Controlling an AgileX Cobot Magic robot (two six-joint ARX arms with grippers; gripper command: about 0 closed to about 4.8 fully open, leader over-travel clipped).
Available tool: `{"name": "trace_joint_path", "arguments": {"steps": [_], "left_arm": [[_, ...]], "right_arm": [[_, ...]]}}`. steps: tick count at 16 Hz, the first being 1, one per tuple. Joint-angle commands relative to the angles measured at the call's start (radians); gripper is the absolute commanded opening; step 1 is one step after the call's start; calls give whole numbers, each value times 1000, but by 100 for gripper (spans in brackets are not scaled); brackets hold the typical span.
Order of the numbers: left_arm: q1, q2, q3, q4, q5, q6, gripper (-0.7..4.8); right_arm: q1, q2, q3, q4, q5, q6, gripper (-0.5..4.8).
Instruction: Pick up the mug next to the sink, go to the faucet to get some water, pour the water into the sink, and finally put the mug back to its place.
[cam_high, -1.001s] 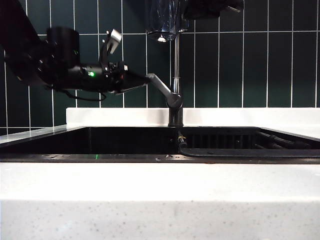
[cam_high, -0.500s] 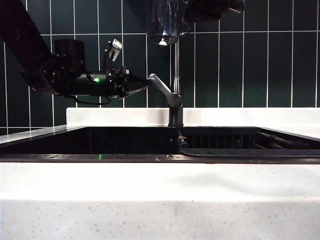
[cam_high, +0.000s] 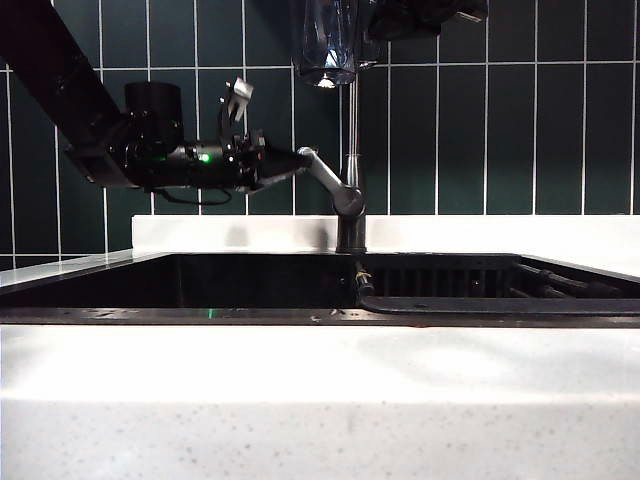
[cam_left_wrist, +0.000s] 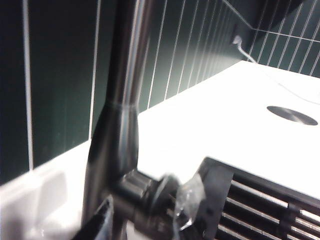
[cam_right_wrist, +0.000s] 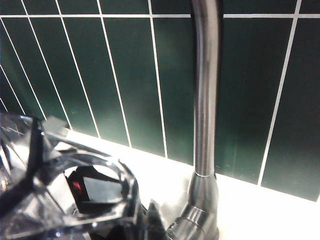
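Right gripper (cam_high: 372, 25) is pinching the mug (cam_high: 325, 45) high beside the faucet (cam_high: 350, 150) pipe, above the sink (cam_high: 250, 285); the pinch shows only partly in its wrist view. Left gripper (cam_high: 290, 160) sits at the grey lever handle (cam_high: 328, 180); it is partly open. Risk, as judged: if the mug is off the spout line, water would miss it. A wet faceted glass could slip in the pinch and strike the bench (cam_high: 320, 380).
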Motion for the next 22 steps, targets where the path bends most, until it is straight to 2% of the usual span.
{"name": "trace_joint_path", "arguments": {"steps": [1, 6, 9, 10, 11, 16, 22], "left_arm": [[-1, -3, 19, 5, 9, 10, 155], [-1, -3, 26, -1, 7, 22, 146], [-3, -3, 26, -1, 11, 21, 47], [-3, -3, 26, -1, 11, 21, 47], [-3, -3, 25, -2, 17, 21, -8], [-4, -3, 23, -10, 89, 18, -6], [-28, -5, -16, -4, 114, 37, -6]], "right_arm": [[1, -7, 8, 18, -1, -3, -9], [1, -7, 8, 17, -1, -3, -9], [1, -7, 8, 17, -1, -3, -9], [1, -7, 8, 17, -1, -3, -9], [1, -7, 8, 17, -1, -3, -9], [1, -7, 8, 14, 1, -2, -9], [1, -7, 8, 10, 1, -3, -9]]}}
